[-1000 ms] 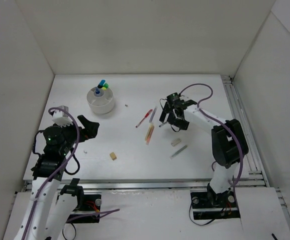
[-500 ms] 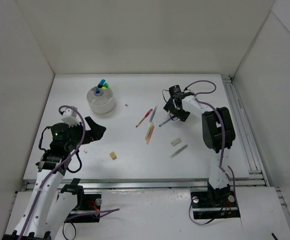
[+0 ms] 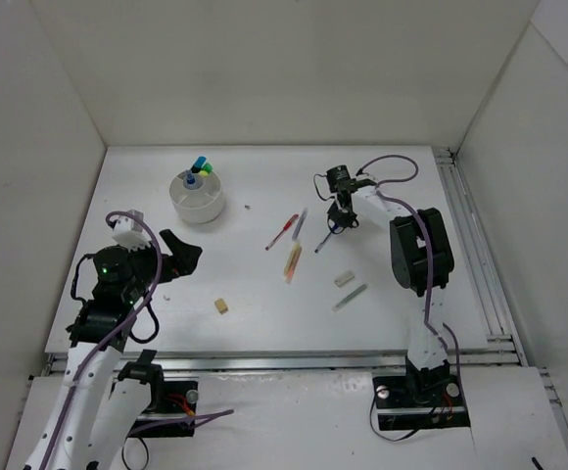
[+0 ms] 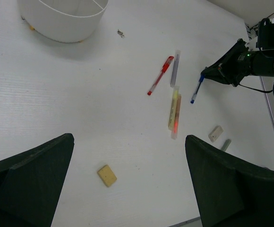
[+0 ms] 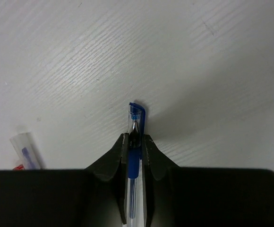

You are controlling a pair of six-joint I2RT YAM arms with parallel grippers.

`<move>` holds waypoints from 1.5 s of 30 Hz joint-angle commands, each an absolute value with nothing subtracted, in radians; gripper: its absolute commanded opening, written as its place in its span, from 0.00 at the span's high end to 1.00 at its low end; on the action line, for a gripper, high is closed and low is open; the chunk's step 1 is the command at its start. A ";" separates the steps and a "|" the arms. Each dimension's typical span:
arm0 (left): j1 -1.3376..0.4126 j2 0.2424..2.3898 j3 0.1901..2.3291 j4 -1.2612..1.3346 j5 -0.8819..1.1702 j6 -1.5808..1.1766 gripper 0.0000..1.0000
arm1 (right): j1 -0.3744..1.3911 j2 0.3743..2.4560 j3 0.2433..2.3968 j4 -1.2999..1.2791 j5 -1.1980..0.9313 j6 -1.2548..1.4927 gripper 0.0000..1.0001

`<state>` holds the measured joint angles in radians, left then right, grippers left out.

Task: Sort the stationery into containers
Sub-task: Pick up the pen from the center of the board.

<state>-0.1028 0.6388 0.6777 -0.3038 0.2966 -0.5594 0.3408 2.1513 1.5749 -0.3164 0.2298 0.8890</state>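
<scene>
The right gripper (image 5: 135,142) was closed tight on one blue pen (image 5: 136,113), far out over the table (image 3: 264,328), and the pen sloped down toward the surface. The left gripper (image 3: 183,251) hung wide open, holding nothing. Three more pens lay loose: one red pen (image 4: 160,75), one clear pen (image 4: 175,68) just beside it, and one grey pen (image 4: 226,144). There were two erasers: one beige eraser (image 4: 107,175) alone and a second eraser (image 4: 216,133) near the grey pen. One yellow stick (image 4: 174,111) and one orange stick lay between them. The single white bowl (image 3: 198,204) stood well apart at the left, with highlighters (image 3: 202,164) standing in it. I could not count these exactly.
</scene>
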 commanded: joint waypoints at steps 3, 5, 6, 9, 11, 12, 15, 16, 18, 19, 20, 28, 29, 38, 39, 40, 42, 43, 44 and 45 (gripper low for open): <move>-0.106 0.641 0.707 -0.258 0.301 -0.537 0.00 | 0.344 2.083 1.585 -0.331 0.288 0.842 1.00; -0.106 0.650 0.712 -0.250 0.325 -0.532 0.00 | 0.353 2.045 1.592 -0.319 0.290 0.786 1.00; -0.106 0.658 0.713 -0.241 0.343 -0.528 0.00 | 0.359 2.028 1.592 -0.310 0.287 0.713 1.00; -0.106 0.676 0.716 -0.203 0.425 -0.508 0.00 | 0.380 1.932 1.536 -0.192 0.186 0.495 1.00; -0.106 0.695 0.726 -0.181 0.487 -0.495 0.00 | 0.393 1.840 1.484 -0.060 0.009 0.393 1.00; -0.106 0.701 0.729 -0.167 0.515 -0.489 0.00 | 0.396 1.806 1.423 -0.016 -0.102 0.273 1.00; -0.115 0.735 0.732 -0.112 0.627 -0.491 0.00 | 0.416 1.669 1.283 0.164 -0.464 0.064 1.00; -0.115 0.741 0.730 -0.076 0.656 -0.489 0.00 | 0.419 1.640 1.252 0.172 -0.559 0.010 1.00; -0.115 0.756 0.729 -0.045 0.736 -0.499 0.00 | 0.463 1.551 1.191 0.178 -0.701 -0.113 1.00; -0.115 0.761 0.726 -0.008 0.789 -0.499 0.00 | 0.478 1.499 1.180 0.140 -0.771 -0.167 1.00; -0.124 0.771 0.721 0.021 0.808 -0.511 0.00 | 0.500 1.480 1.171 0.111 -0.808 -0.264 1.00; -0.212 0.784 0.696 0.159 0.862 -0.591 0.00 | 0.641 1.339 1.112 0.006 -0.898 -0.390 1.00; -0.225 0.778 0.692 0.164 0.850 -0.595 0.00 | 0.664 1.336 1.109 0.005 -0.890 -0.396 1.00; -0.420 0.785 0.652 0.261 0.583 -0.683 0.14 | 0.765 1.318 1.109 0.072 -0.701 -0.319 1.00; -0.434 0.790 0.652 0.264 0.550 -0.686 0.15 | 0.776 1.312 1.101 0.116 -0.683 -0.304 1.00; -0.449 0.795 0.652 0.264 0.488 -0.692 0.17 | 0.775 1.296 1.091 0.142 -0.663 -0.293 1.00; -0.488 0.805 0.650 0.273 0.433 -0.699 0.20 | 0.784 1.276 1.052 0.229 -0.652 -0.250 1.00; -0.498 0.808 0.649 0.281 0.393 -0.703 0.23 | 0.781 1.266 1.043 0.247 -0.641 -0.238 1.00; -0.509 0.813 0.647 0.287 0.376 -0.709 0.24 | 0.788 1.262 1.036 0.258 -0.637 -0.224 1.00; -0.529 0.813 0.649 0.290 0.353 -0.710 0.25 | 0.787 1.261 1.035 0.265 -0.635 -0.218 1.00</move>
<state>-0.5007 0.8082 0.6243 0.1726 0.4816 -0.6788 0.7826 1.3140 1.0336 0.1001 -0.6758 -0.2718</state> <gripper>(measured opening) 0.759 0.108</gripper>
